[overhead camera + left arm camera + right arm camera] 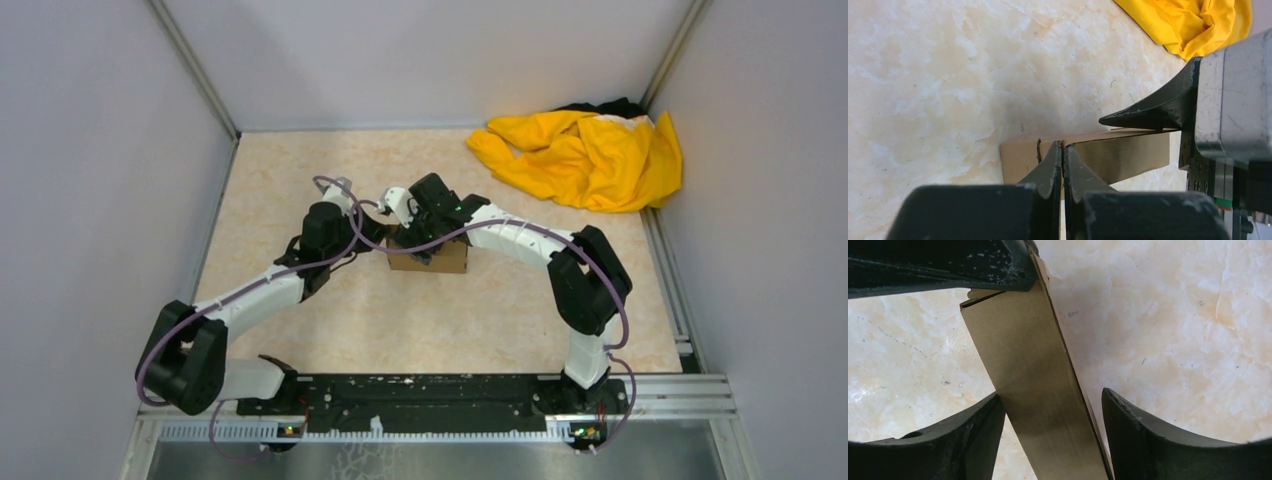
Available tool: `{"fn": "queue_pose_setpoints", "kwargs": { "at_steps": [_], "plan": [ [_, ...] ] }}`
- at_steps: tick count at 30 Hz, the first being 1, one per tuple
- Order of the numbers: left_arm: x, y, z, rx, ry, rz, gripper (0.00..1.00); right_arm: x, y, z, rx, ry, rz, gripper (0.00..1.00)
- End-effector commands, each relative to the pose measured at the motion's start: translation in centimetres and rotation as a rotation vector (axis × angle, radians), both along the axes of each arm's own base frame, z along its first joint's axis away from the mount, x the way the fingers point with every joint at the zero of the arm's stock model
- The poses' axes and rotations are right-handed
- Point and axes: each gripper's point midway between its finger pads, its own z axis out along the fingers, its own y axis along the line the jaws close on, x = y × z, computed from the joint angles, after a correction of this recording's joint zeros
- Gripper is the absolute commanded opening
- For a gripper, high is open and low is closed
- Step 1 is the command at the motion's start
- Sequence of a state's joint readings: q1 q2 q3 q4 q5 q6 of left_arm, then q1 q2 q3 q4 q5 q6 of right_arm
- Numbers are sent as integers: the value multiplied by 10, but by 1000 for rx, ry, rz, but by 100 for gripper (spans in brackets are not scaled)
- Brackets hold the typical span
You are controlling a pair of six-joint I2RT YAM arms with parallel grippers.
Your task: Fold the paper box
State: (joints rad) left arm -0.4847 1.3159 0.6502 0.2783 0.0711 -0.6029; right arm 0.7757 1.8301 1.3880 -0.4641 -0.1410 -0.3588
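We find the paper box [440, 260] standing as a small brown carton near the middle of the table [450, 330], with both arms meeting over it. The left gripper [1063, 150] comes at the carton from its 9 o'clock end. Its two fingers [1048, 172] are pressed together with only a hairline between them, and their tips rest against the carton's upper edge, right by a short slit in the cardboard. We cannot tell whether a thin flap is caught between those tips. The right arm reaches in from 3 o'clock, and the right gripper [1050, 395] stands well open, straddling a long narrow face of the carton. In the right wrist view one finger [973, 435], at 7 o'clock, touches the cardboard's edge, while the other, at 5 o'clock, sits just beside the opposite edge with a sliver of table showing between them. In the left wrist view one right finger lies along the carton's top edge toward 3 o'clock. A crumpled yellow cloth [590, 160] lies well apart, at about 2 o'clock from the carton, in the far corner.
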Motion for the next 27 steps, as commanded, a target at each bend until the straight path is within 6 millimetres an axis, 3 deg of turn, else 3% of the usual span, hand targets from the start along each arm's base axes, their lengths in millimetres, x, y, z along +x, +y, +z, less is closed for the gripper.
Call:
{"fn": "queue_pose_setpoints", "kwargs": {
  "at_steps": [1,17,27],
  "plan": [
    [-37,5,-49,82,133,-57,0,10,6,-9,24,-30,-60,67],
    [-43,9,-57,98,148,-22,0,10,6,-12,26,-29,-80,67],
    [-42,15,-48,147,126,-20,1,9,4,-12,19,-32,-74,67]
  ]
}}
